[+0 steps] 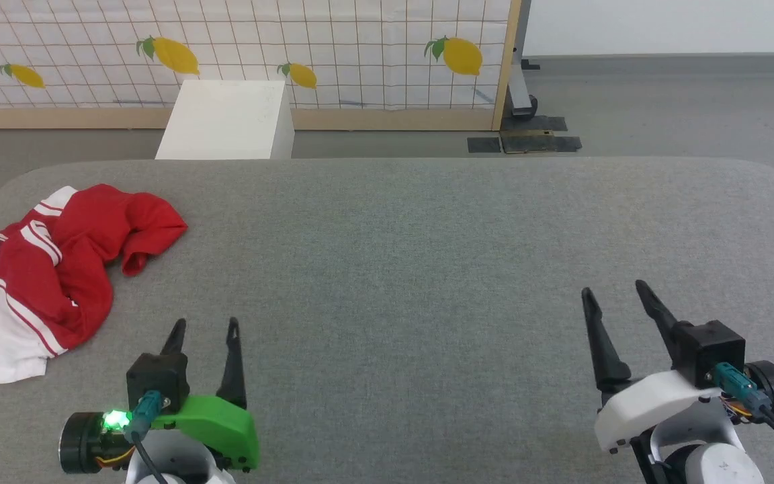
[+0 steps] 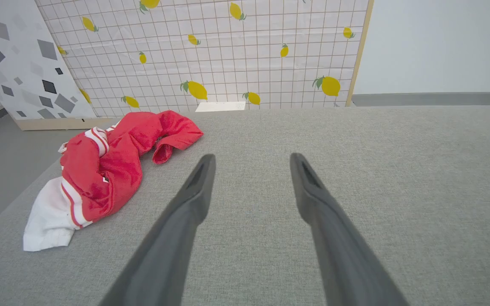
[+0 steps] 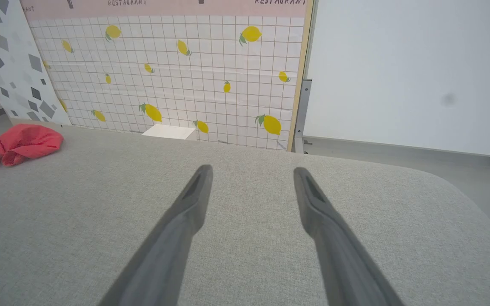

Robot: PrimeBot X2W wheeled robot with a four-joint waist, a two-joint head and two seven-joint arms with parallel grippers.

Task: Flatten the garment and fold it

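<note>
Head view, table: grey fabric-covered table point(image 1: 394, 269) with rounded far corners.
Head view, garment: red jersey-style T-shirt point(image 1: 68, 269) with white sleeves and red-white striped trim, crumpled in a heap on the table's far left part, close to its left edge.
Head view, left gripper point(image 1: 204, 326): over the table's near left part, just beside the T-shirt but apart from it; the two dark fingers stand apart with nothing between them.
Head view, right gripper point(image 1: 614, 288): over the table's near right part, well apart from the T-shirt; fingers spread and empty.
Head view, surroundings: white box point(image 1: 229, 121) on the floor just beyond the table's far edge; lemon-print tiled panel point(image 1: 360, 40) behind it.
Left wrist view, left gripper point(image 2: 251, 157): fingers apart above bare table point(image 2: 398, 170).
Left wrist view, garment: T-shirt point(image 2: 109, 165) bunched on the table, to the left of the fingers, one white sleeve nearest the camera.
Right wrist view, right gripper point(image 3: 251, 169): fingers apart above bare table point(image 3: 58, 221).
Right wrist view, garment: part of the red T-shirt point(image 3: 24, 142) on the table at the far left.
</note>
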